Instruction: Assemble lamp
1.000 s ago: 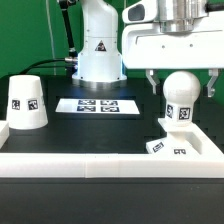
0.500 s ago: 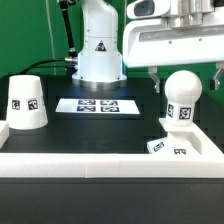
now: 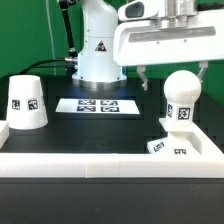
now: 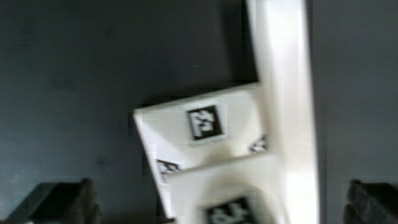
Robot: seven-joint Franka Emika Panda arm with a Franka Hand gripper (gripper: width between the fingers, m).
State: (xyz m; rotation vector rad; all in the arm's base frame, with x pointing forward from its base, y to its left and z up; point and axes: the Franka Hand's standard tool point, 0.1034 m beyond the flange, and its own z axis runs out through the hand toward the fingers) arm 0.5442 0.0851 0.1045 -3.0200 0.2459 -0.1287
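Bulb point(image 3: 182, 97) stands upright on the lamp base point(image 3: 182, 146) at the exterior view's right, its round head on top and a black-and-white tag on its neck. You can see the base lying flat on the dark worktop point(image 3: 100, 130), tucked into the corner of the white rail point(image 3: 100, 163) that borders the worktop, with square tags on its angled faces. Your hand point(image 3: 172, 70) hangs above the bulb with nothing in it: the fingers point(image 3: 142, 73) are spread wide, one either side of the bulb's head and clear of it, their tips below its top.

From the wrist view you look straight down on the base point(image 4: 222, 150) lying against the rail point(image 4: 285, 90), several tags showing on it, and the dark fingertips point(image 4: 54, 200) appear far apart at the frame's corners with the bulb between them.

Well apart, at the exterior view's left, the shade point(image 3: 26, 103) sits wide end down on the worktop, tag facing the camera. Between shade and base, further back, the marker board point(image 3: 97, 105) lies flat in front of the robot pedestal point(image 3: 98, 45).
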